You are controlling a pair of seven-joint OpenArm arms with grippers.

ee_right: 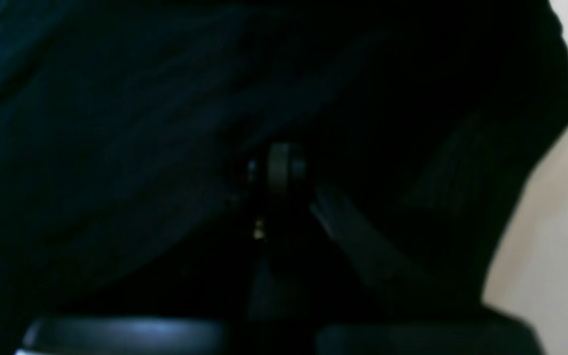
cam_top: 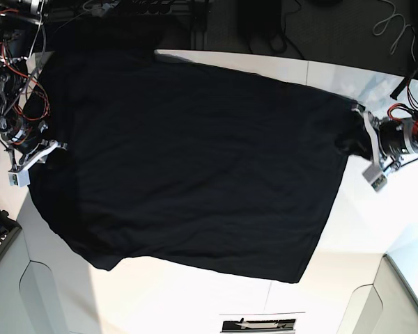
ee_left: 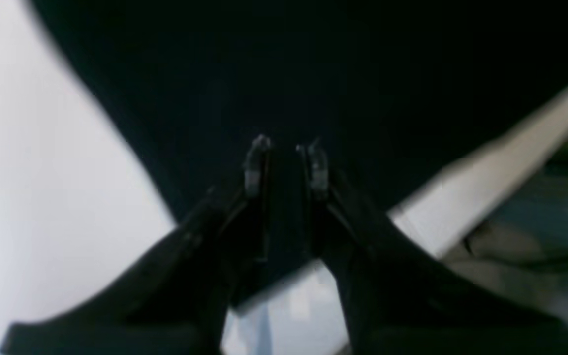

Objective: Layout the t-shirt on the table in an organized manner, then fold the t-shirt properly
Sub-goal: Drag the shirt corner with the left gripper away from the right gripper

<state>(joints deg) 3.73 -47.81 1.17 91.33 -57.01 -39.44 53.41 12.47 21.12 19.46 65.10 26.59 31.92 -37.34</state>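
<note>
while the right (ee_right: 279, 170) gripper apparently pinches it, t-shirt (cam_top: 195, 167) lies spread.

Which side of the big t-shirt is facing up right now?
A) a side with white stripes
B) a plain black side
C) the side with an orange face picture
B: in the base view the t-shirt spread on the white table shows only plain black cloth, with no picture or stripes visible.
</note>
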